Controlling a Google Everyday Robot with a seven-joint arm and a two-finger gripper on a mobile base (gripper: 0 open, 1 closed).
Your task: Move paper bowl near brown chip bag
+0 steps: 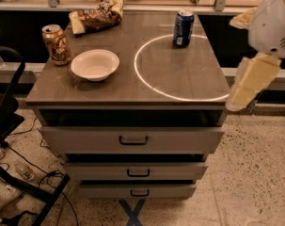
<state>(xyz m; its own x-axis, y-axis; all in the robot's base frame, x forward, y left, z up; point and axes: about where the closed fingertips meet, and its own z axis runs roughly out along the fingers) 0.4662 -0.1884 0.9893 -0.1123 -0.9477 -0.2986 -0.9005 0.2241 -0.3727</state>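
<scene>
The paper bowl (pixel 95 64), round and off-white, sits upright on the left part of the grey cabinet top. The brown chip bag (pixel 97 16), dark brown with yellow ends, lies at the back left corner, a little behind the bowl and apart from it. My gripper (pixel 242 55) hangs at the right edge of the view, beside and off the cabinet's right side, far from the bowl. Its cream fingers (pixel 251 83) stand apart with nothing between them.
A tan-and-brown soda can (pixel 56 44) stands just left of the bowl. A blue soda can (pixel 183 28) stands at the back right, on a white circle marked on the cabinet top (pixel 179 74). Drawers are below. A black chair frame (pixel 10 126) and cables are on the left.
</scene>
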